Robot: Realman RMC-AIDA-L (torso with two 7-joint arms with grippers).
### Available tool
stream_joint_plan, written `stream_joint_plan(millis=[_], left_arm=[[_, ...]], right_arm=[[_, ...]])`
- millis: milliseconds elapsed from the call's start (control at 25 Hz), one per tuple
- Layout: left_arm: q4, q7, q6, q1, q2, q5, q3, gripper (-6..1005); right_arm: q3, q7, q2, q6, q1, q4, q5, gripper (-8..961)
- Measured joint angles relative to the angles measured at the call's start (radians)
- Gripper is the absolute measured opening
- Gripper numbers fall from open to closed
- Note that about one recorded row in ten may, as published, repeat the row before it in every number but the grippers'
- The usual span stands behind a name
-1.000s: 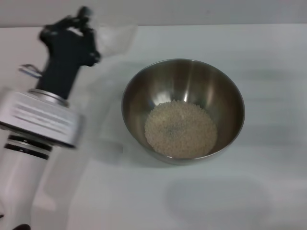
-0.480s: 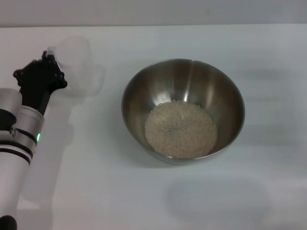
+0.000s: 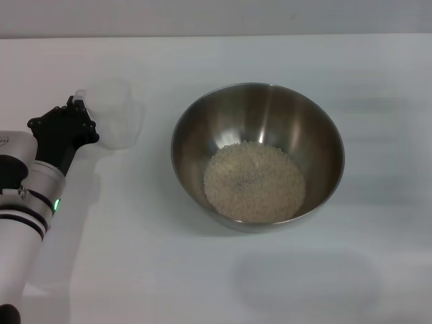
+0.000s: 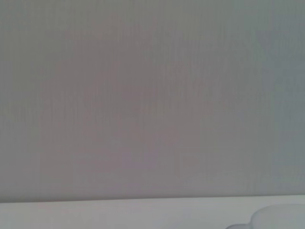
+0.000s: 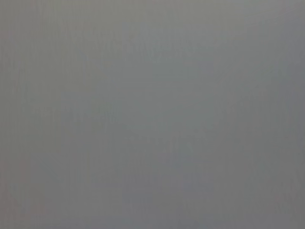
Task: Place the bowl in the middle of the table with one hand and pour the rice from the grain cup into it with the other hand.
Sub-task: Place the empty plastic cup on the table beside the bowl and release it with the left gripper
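The steel bowl [image 3: 322,135] stands in the middle of the white table [image 3: 169,277] with a heap of pale rice [image 3: 254,182] in its bottom. The clear grain cup [image 3: 116,120] stands upright and looks empty, to the left of the bowl and apart from it. My left gripper [image 3: 75,110] is at the cup's left side, its black fingers closed at the cup's handle. A pale curved edge of the cup shows in the left wrist view [image 4: 279,217]. My right gripper is out of view.
The table's far edge [image 3: 270,35] runs along the top of the head view, with a grey wall behind. The left wrist view shows that wall [image 4: 152,95]. The right wrist view shows only plain grey.
My left arm has swung back to the left and down with the cup, from tilted high near the bowl to upright by the table. The bowl and rice have not moved.
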Motion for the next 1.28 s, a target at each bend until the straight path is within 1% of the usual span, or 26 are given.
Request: stream_joint_plan(millis=[280,560,640,680,720,760,800,880,920,960,1000,1080,1160,1200,1240,1280], left_arm=[[0.003,-0.001,-0.012,-0.001,0.000,0.003,0.006,64],[-0.006,-0.037,-0.009,0.014,0.002,0.006,0.007,72],[-0.002,-0.061,-0.010,0.024,0.004,0.007,0.008,154],[-0.003,-0.077,0.004,0.045,0.006,0.009,0.008,195],[-0.003,-0.077,0.004,0.045,0.006,0.009,0.008,236],[-0.012,-0.081,0.036,0.072,0.008,0.011,0.009,277],[-0.012,-0.081,0.036,0.072,0.008,0.011,0.009,355],[-0.028,-0.084,0.100,0.115,0.008,0.020,0.009,512],[-0.033,-0.087,0.141,0.137,0.007,0.029,0.011,557],[-0.038,-0.099,0.230,0.169,0.004,0.049,0.024,602],[-0.038,-0.099,0.230,0.169,0.004,0.049,0.024,648],[-0.036,-0.121,0.322,0.178,0.002,0.063,0.048,738],[-0.029,-0.138,0.365,0.168,0.002,0.065,0.059,776],[-0.029,-0.138,0.365,0.168,0.002,0.065,0.059,794],[-0.026,-0.142,0.365,0.154,0.002,0.063,0.060,813],[-0.011,-0.160,0.364,0.108,0.001,0.056,0.058,832]], right_arm=[[0.000,0.000,0.000,0.000,-0.002,0.000,0.000,440],[0.000,0.000,0.000,0.001,-0.003,0.002,0.000,441],[0.000,0.000,0.000,0.001,-0.003,0.003,0.000,441],[0.001,0.000,0.000,0.001,-0.005,0.003,0.000,441],[0.001,0.000,0.000,0.001,-0.005,0.003,0.000,441],[0.003,0.000,0.001,0.001,-0.006,0.004,0.000,441],[0.004,0.000,0.001,0.002,-0.008,0.004,0.000,441],[0.006,0.000,0.002,0.005,-0.009,0.005,0.000,441],[0.005,0.000,0.003,0.007,-0.009,0.006,0.000,441],[0.000,-0.003,0.006,0.012,-0.010,0.010,0.000,441],[0.000,-0.003,0.006,0.012,-0.010,0.010,0.000,441],[-0.003,-0.006,0.010,0.022,-0.010,0.011,0.000,441],[-0.007,-0.007,0.020,0.056,-0.011,0.012,0.000,441],[-0.007,-0.007,0.020,0.056,-0.011,0.012,0.000,441],[-0.011,-0.007,0.024,0.075,-0.012,0.012,0.000,441],[-0.024,-0.009,0.032,0.119,-0.012,0.013,0.000,441]])
